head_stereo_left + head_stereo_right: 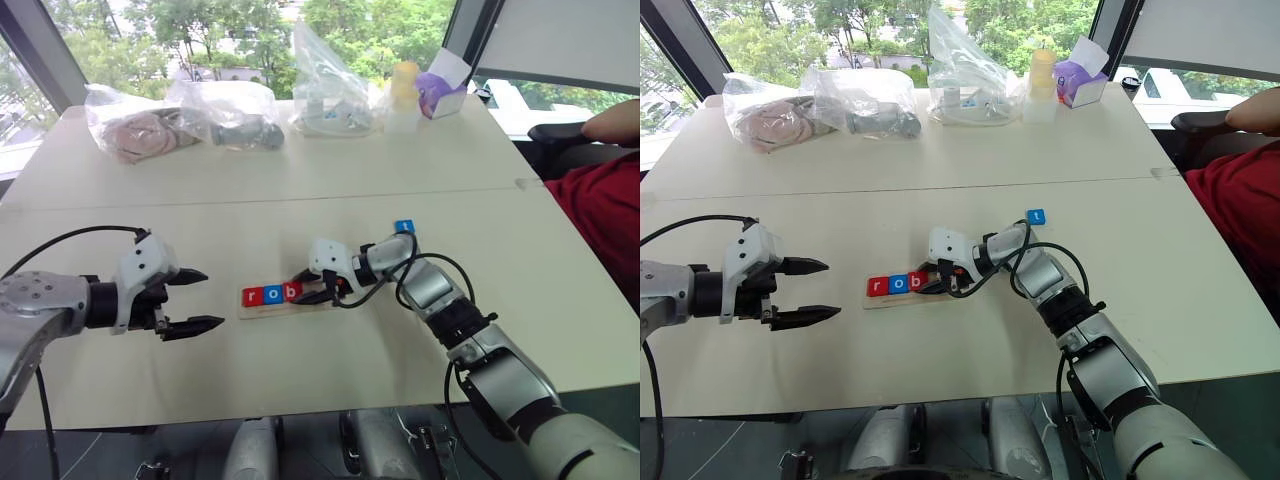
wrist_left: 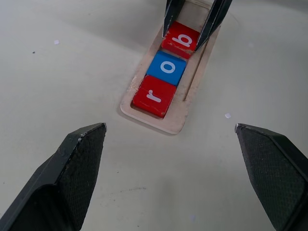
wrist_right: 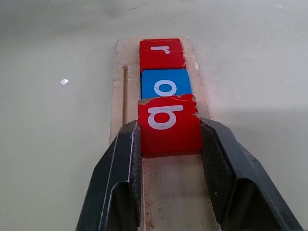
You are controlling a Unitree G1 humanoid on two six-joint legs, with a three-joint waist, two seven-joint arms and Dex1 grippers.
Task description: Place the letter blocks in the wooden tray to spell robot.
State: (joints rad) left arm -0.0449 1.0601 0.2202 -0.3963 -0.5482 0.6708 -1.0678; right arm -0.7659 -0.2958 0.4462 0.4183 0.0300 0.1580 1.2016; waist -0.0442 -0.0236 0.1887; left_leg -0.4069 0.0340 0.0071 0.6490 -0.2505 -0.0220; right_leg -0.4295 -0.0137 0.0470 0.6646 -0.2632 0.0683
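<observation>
On the table, the wooden tray (image 1: 300,304) holds red r (image 2: 155,95), blue o (image 2: 166,68); right gripper (image 3: 169,144) pinches red b (image 3: 168,122) into third place. Left gripper (image 1: 195,300) spread wide. Blue t (image 1: 403,227) waits farther right.

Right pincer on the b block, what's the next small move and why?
Probably open the right pincer and back off: the red b block it grips already sits in the wooden tray against the blue o. The blue t waits on the table.
</observation>
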